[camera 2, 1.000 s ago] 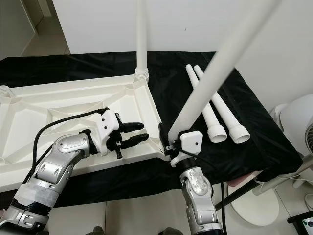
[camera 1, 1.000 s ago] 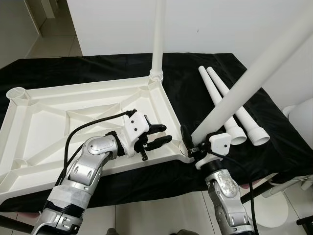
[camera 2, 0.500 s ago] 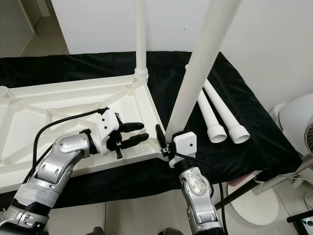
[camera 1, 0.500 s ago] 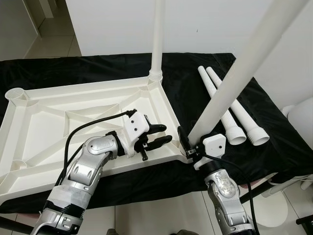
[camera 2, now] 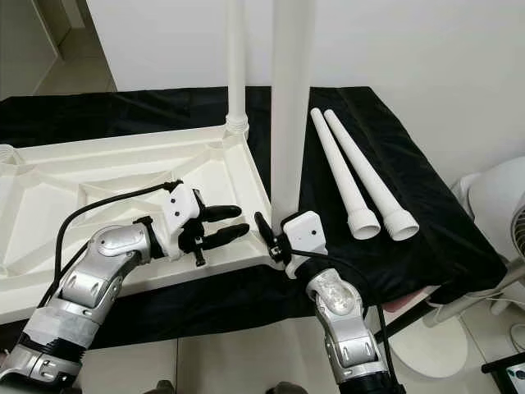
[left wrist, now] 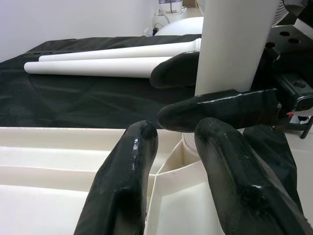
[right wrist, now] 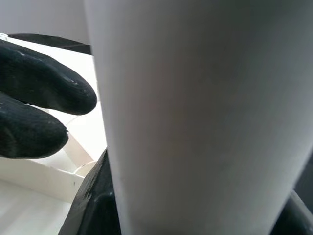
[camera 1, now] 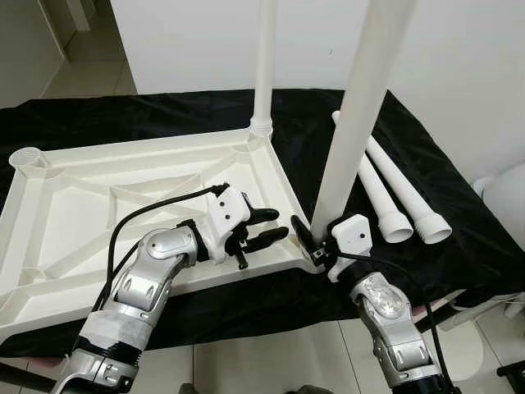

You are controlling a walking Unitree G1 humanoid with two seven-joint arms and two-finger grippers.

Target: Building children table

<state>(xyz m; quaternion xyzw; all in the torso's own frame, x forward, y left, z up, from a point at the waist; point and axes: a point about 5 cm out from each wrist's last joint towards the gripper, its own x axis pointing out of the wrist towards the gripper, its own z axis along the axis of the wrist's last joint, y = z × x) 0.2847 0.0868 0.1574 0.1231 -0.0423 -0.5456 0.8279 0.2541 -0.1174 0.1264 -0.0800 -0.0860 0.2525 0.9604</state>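
Your right gripper (camera 1: pixel 314 244) is clamped around the base of a long white plastic table leg (camera 1: pixel 361 115), which stands nearly upright just right of centre in the left eye view, its foot at the near right corner socket (left wrist: pixel 188 147) of the upturned white plastic tabletop (camera 1: pixel 98 205). Whether the leg is seated in that socket, you cannot tell. Your left gripper (camera 1: pixel 275 226) hovers over the tabletop's near rim at lower centre, its two black fingers (left wrist: pixel 132 161) parted with nothing between them, tips pointing at the same corner and close to the right gripper.

A second white leg (camera 1: pixel 265 66) already stands upright in the far right corner of the tabletop, at upper centre. Two more white tapered legs (camera 1: pixel 394 185) lie side by side on the black cloth (camera 1: pixel 459 238) at the right of the frame, touching each other and well apart from the tabletop.
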